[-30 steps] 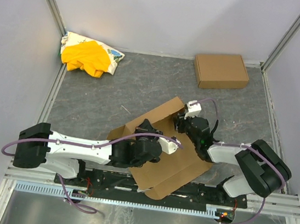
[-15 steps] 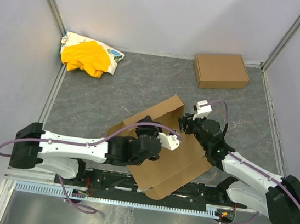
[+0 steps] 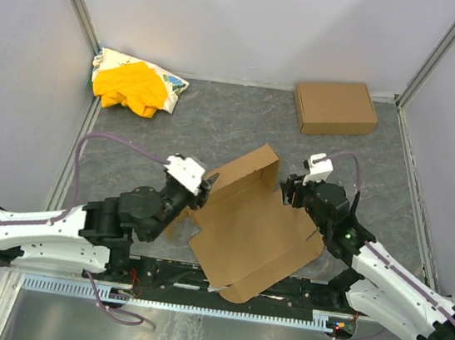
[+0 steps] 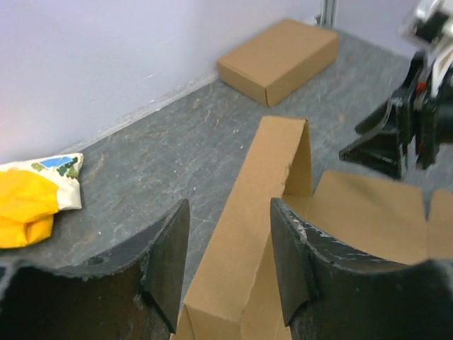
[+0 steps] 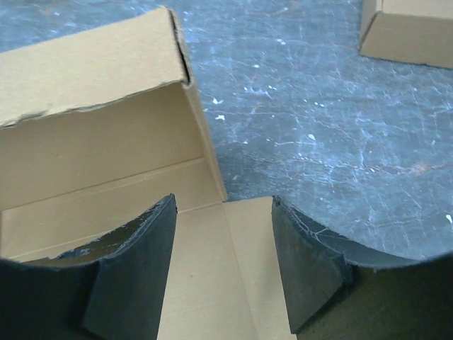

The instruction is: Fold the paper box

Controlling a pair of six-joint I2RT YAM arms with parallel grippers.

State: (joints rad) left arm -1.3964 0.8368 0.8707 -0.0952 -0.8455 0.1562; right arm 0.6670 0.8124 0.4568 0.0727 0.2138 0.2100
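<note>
No legible text or markings

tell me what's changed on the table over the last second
The left gripper lifted off the middle of the paper box, opened and drew back to its left edge. The right gripper shifted slightly right beside the far flap, jaws open, as its arm rose higher. That flap stays raised. The ready-made box and cloth heap have not moved.
</note>
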